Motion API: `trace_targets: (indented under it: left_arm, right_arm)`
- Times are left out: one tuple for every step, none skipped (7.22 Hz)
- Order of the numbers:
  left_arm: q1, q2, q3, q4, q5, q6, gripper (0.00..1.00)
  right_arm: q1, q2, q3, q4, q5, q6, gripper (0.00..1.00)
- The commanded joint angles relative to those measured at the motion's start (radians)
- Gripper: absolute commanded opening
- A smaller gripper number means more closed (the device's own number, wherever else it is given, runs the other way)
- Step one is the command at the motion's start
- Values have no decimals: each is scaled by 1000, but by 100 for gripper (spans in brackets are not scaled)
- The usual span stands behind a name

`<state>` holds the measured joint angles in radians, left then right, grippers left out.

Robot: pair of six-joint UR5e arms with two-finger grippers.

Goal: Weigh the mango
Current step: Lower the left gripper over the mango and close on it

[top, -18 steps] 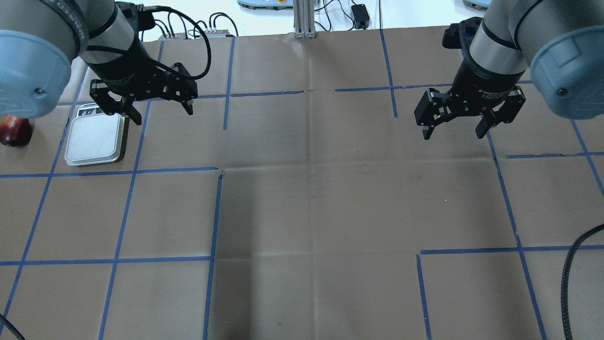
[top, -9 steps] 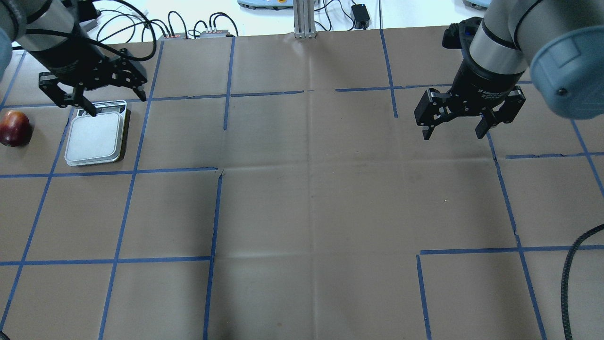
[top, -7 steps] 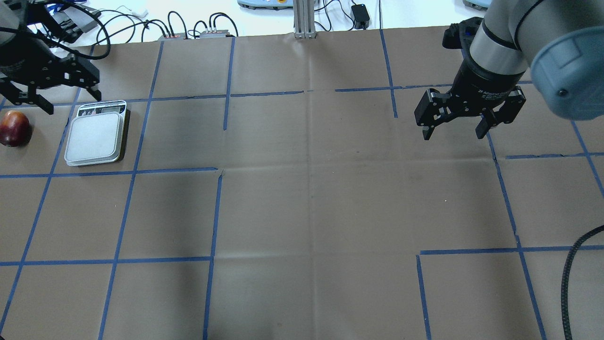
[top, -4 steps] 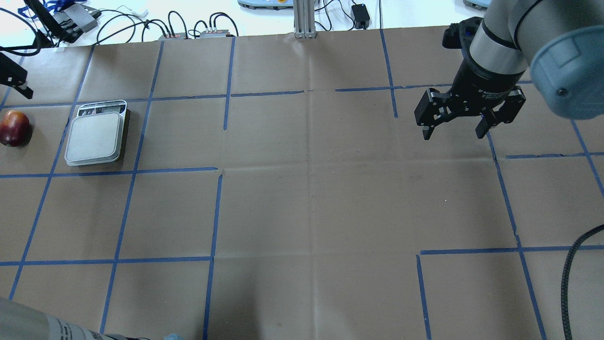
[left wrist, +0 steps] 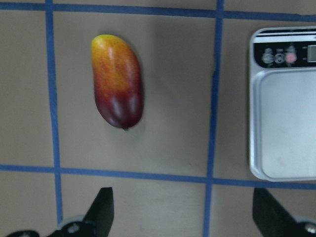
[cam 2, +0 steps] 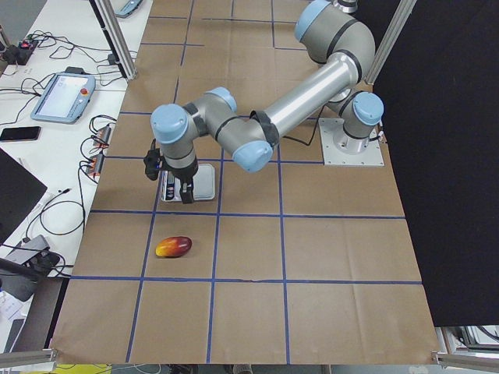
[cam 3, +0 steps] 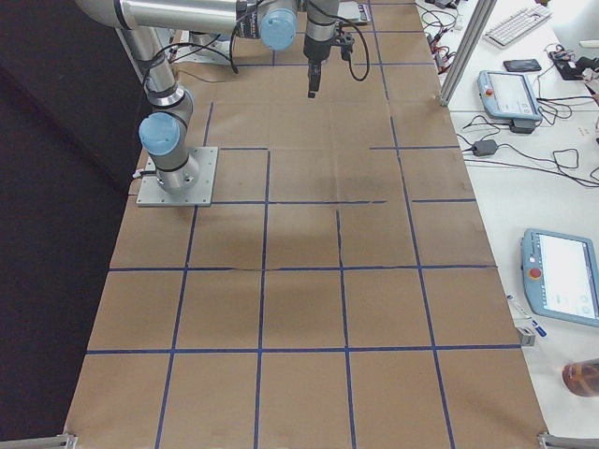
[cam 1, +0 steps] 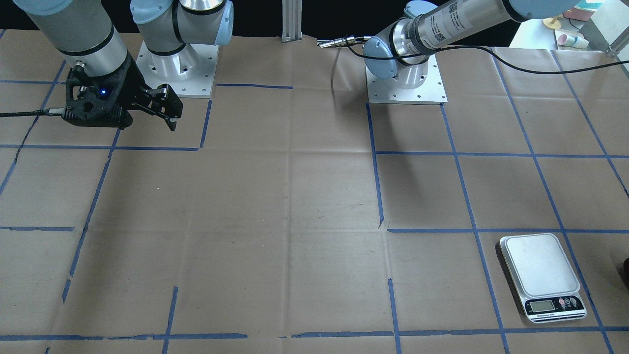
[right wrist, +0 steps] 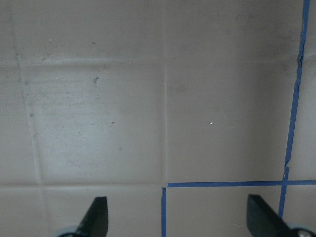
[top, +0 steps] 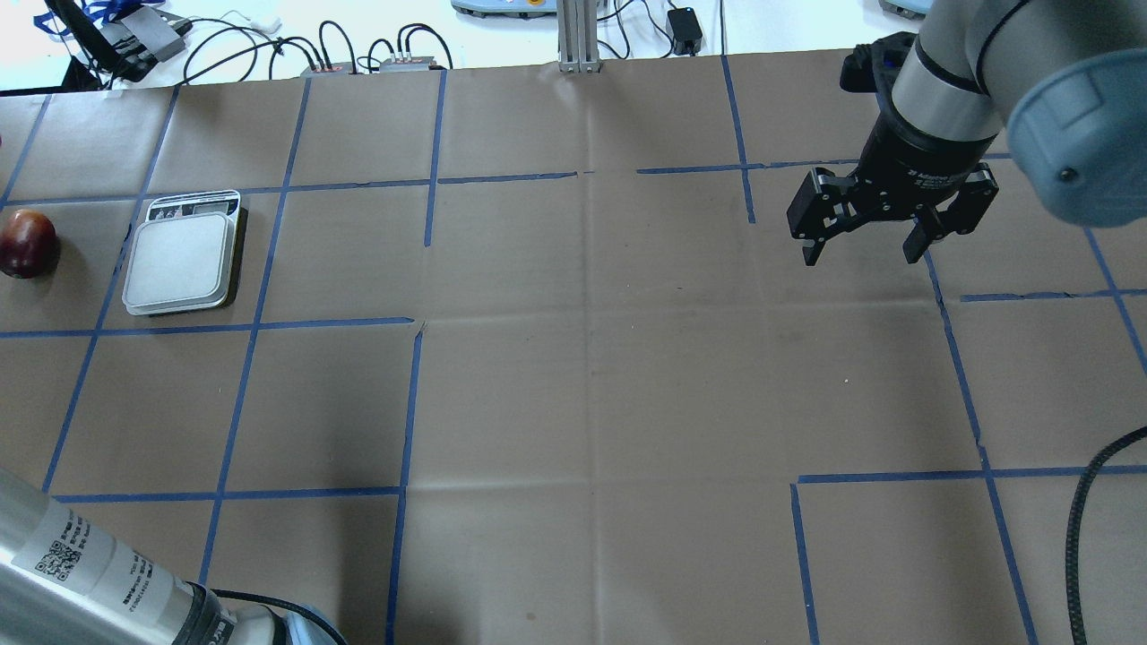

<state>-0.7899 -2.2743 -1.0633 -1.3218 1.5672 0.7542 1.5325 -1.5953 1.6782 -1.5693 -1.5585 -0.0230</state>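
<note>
The mango (left wrist: 117,81), dark red fading to orange-yellow, lies on the brown paper at the table's left end (top: 27,244), also seen from the left side (cam 2: 173,247). The silver scale (top: 182,262) sits just right of it, plate bare (left wrist: 284,103). My left gripper (left wrist: 185,212) is open and empty, high above the tape line between mango and scale (cam 2: 168,183); it is out of the overhead view. My right gripper (top: 862,251) is open and empty over bare paper at the far right (right wrist: 177,217) (cam 1: 167,110).
My left arm's tube (top: 81,564) crosses the front left corner of the overhead view. Cables and boxes (top: 358,54) and an aluminium post (top: 578,36) line the far edge. A black cable (top: 1093,502) hangs at the front right.
My left gripper has swung left from beside the scale, past its far end and out of the overhead view. Its arm tube now shows at the front left. The right arm has not moved.
</note>
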Motion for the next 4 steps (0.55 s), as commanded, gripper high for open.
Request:
trace_targets:
  left_arm:
    - [9,-127,13,139,-9,19,100]
    - [8,-167,13,189,-10,14,100]
    - [8,-185,14,194,-10,16,100]
    - [8,-191,13,196,-10,14,100]
  right_arm:
    - [0,0,0,0,0,0,100]
    - [0,0,0,0,0,0,100]
    - [0,0,0,0,0,0,100]
    - [0,0,0,0,0,0,100]
